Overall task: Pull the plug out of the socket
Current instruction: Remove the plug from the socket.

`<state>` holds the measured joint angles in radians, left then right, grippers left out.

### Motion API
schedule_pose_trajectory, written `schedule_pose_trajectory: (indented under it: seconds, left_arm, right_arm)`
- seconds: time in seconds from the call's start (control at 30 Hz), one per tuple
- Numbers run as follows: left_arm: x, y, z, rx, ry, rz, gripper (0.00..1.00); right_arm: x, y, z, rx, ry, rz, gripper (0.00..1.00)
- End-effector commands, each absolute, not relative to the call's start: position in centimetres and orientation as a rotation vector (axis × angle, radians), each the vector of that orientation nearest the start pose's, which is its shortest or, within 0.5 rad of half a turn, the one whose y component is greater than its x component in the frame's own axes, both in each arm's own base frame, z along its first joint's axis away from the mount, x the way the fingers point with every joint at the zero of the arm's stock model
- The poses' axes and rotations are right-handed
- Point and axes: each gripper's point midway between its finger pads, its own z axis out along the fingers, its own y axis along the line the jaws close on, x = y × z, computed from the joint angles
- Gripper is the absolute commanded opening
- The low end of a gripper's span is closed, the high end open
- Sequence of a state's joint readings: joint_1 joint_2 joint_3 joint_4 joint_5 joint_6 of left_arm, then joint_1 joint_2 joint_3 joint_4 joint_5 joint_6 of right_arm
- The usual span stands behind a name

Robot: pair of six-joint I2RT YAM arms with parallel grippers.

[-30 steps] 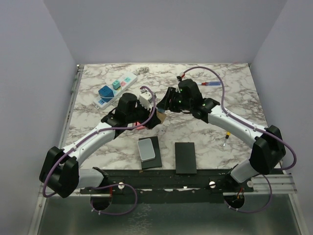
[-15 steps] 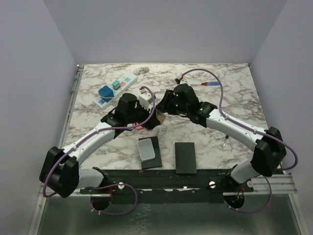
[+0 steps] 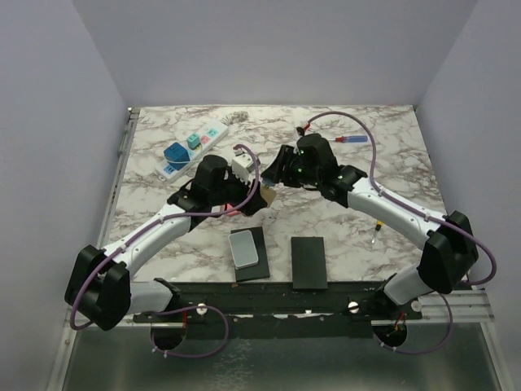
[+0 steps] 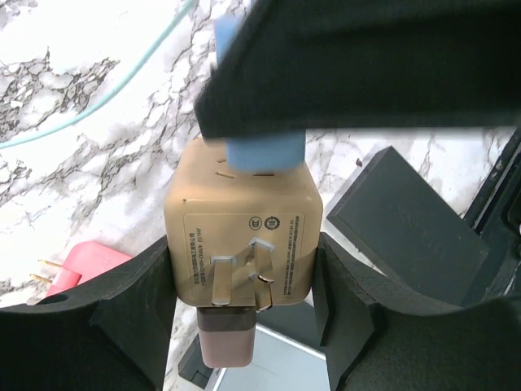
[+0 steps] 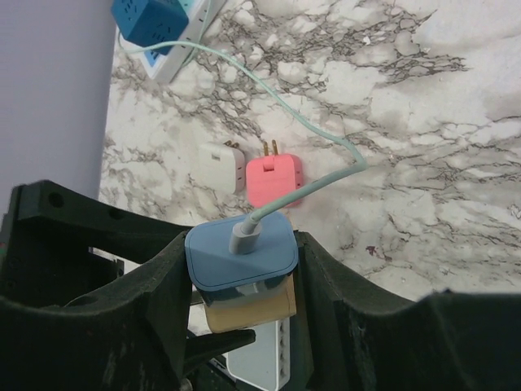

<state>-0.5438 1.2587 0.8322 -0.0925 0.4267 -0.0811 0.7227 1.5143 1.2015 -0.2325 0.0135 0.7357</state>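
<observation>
The blue plug [image 5: 240, 252] has just come off one face of a tan adapter cube [image 4: 244, 236], and the pair hangs above the marble bench [image 3: 415, 155] just above the middle of the overhead frame. The right tool [image 5: 240, 277] is clamped on the blue plug, one dark finger on each side. The left tool [image 4: 242, 285] is clamped on the tan cube, whose folding metal prongs and printed label face its camera. From where I stand the two blocks look parted, though I can't make out whether the pins are fully clear.

A pale teal cable [image 5: 301, 122] leaves the plug's back and runs toward the upper left. There the white power strip [image 3: 193, 145] lies slantwise on the bench, well away from both tools, with a blue cube adapter [image 3: 175, 153] standing on it.

On the marble under the tools lie a pink plug [image 5: 274, 181] and, just beside it, a white adapter [image 5: 221, 167].

Lower in the overhead frame a grey block [image 3: 244, 248] rests on a black pad, and a second black pad [image 3: 309, 262] lies to its right.
</observation>
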Motion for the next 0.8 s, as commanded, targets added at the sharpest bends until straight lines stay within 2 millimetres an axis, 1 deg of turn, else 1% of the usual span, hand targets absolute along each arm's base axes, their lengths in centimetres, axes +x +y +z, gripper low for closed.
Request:
schedule_pose_trajectory:
  seconds: [0.0,0.1,0.17,0.33,0.5,0.63,0.77]
  left_arm:
    - [27.1,-25.8,18.8,0.816,1.918,-0.82,0.0]
    - [26.8,-26.0,19.0,0.836,1.905,-0.827,0.0]
    - [26.8,-26.0,18.8,0.837,1.909,-0.822,0.0]
    - [27.3,-25.8,18.3,0.81,1.936,-0.797,0.0]
    - [27.5,-25.6,18.2,0.795,1.943,-0.787,0.0]
    - [27.1,-26.0,19.1,0.806,1.911,-0.826,0.0]
    - [27.0,-26.1,21.0,0.786,1.842,-0.899,0.0]
  right_arm:
    - [34.4,30.4,21.2,0.068,2.205,0.867,0.0]
    - [35.0,29.4,20.6,0.092,2.216,0.852,0.0]
    - [35.3,29.2,20.6,0.099,2.213,0.85,0.01]
    - [35.3,29.5,21.1,0.082,2.208,0.867,0.01]
    - [35.3,29.3,21.1,0.088,2.199,0.861,0.01]
    - [35.3,28.7,21.2,0.083,2.175,0.834,0.01]
    - [35.5,27.6,20.7,0.043,2.179,0.746,0.01]
